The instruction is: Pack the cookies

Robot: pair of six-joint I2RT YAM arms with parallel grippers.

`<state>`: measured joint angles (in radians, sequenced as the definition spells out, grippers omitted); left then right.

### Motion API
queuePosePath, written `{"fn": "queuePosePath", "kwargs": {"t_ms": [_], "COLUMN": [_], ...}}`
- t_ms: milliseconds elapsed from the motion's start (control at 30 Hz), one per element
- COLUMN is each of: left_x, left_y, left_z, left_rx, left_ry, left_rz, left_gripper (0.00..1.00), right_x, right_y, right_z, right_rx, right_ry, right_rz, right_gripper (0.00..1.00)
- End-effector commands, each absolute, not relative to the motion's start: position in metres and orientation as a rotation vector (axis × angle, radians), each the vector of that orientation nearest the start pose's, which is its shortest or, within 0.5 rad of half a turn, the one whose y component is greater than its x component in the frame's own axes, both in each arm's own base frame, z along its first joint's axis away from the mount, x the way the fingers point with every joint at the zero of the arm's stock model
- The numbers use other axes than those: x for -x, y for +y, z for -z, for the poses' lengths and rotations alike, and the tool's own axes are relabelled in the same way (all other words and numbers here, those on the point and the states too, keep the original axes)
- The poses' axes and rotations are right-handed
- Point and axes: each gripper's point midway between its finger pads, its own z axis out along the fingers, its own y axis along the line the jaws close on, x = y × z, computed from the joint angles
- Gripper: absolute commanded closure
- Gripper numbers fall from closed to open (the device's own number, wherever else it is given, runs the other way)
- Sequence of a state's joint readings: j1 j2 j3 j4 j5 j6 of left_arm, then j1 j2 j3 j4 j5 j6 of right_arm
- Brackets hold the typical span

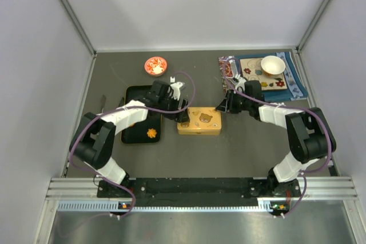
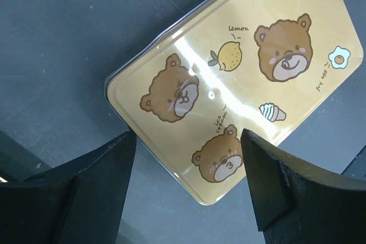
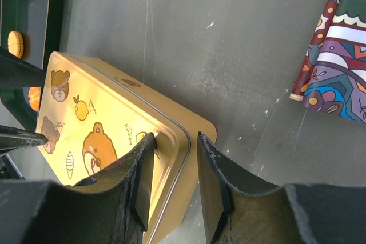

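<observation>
A yellow tin (image 1: 199, 121) with bear pictures lies lid-shut on the table between both grippers. One orange cookie (image 1: 151, 133) lies on the black tray (image 1: 135, 131); several more show in the right wrist view, one a round disc (image 3: 17, 43). My left gripper (image 1: 182, 111) is open and empty, its jaws wide above the tin's left corner (image 2: 229, 192). My right gripper (image 1: 224, 106) is partly open at the tin's right end. One finger (image 3: 143, 170) is over the lid (image 3: 103, 124). The other (image 3: 214, 181) is outside the wall.
A small red bowl (image 1: 155, 66) with red-and-white bits stands at the back left. A white bowl (image 1: 272, 64) sits on a patterned cloth (image 1: 289, 84) at the back right; the cloth's edge (image 3: 334, 55) lies close to my right gripper. Grey walls enclose the table.
</observation>
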<state>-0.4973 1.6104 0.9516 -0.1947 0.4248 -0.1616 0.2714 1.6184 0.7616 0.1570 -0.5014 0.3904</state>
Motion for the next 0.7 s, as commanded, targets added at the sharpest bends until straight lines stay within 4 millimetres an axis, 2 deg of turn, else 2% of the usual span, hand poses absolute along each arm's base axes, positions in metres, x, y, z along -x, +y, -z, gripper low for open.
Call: {"fn": "queuePosePath", "kwargs": {"t_ms": [0, 233, 467, 667], "left_x": [-0.295, -0.288, -0.285, -0.287], "left_y": [-0.261, -0.265, -0.268, -0.265], "left_z": [-0.068, -0.057, -0.047, -0.045], "left_rx": [-0.669, -0.712, -0.751, -0.748], "left_ry": [2.396, 2.413, 2.422, 2.421], "left_rz": [0.784, 0.739, 0.694, 0.667], "left_gripper": [0.21, 0.24, 0.25, 0.26], "right_x": [-0.316, -0.31, -0.31, -0.298], "right_y": [0.171, 0.177, 0.183, 0.189], "right_z": [-0.022, -0.043, -0.082, -0.098], "right_rx": [0.125, 0.159, 0.207, 0.256], "right_ry": [2.504, 2.472, 2.367, 2.336], "right_rz": [-0.779, -0.84, -0.911, -0.985], "right_gripper": [0.65, 0.57, 0.53, 0.5]}}
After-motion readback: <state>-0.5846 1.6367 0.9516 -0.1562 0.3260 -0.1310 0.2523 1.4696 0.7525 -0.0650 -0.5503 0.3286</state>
